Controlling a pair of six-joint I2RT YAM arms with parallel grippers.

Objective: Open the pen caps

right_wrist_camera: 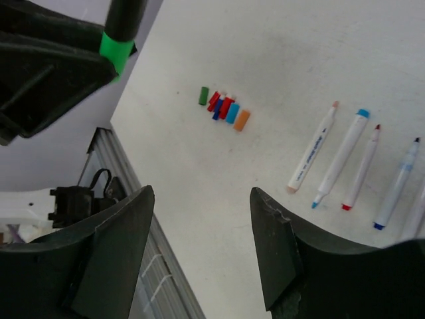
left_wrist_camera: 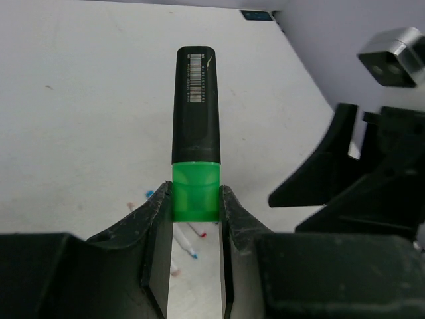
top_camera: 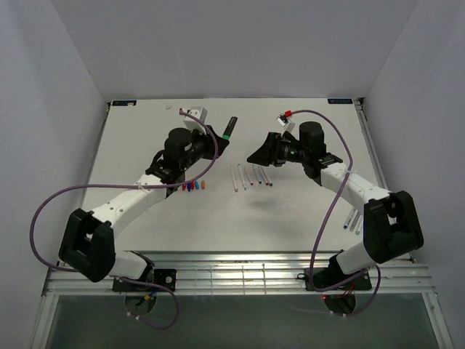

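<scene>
Green-capped and black, the marker [left_wrist_camera: 196, 100] is held clear of the table [left_wrist_camera: 80, 119] with my left gripper [left_wrist_camera: 195, 199] clamped on its green cap [left_wrist_camera: 195, 183]. The white barcode sticker [left_wrist_camera: 197, 76] on its barrel carries print too fine for me to read. My right gripper [right_wrist_camera: 201, 193] stands apart and empty, and its camera shows the loose pen caps [right_wrist_camera: 224, 107] huddled together, green, red, blue and orange, near the white pens [right_wrist_camera: 340, 158], whose barrel lettering is also unreadable.

Ref = pen row [top_camera: 251, 177], middle of table [top_camera: 290, 225]. Loose caps [top_camera: 193, 186] cluster just left of it. Marker [top_camera: 229, 129] behind it, off the table, in left gripper [left_wrist_camera: 195, 206]. Right gripper [top_camera: 256, 155] just behind the row. Spare pens [top_camera: 354, 219] well right, nearer the bases.
</scene>
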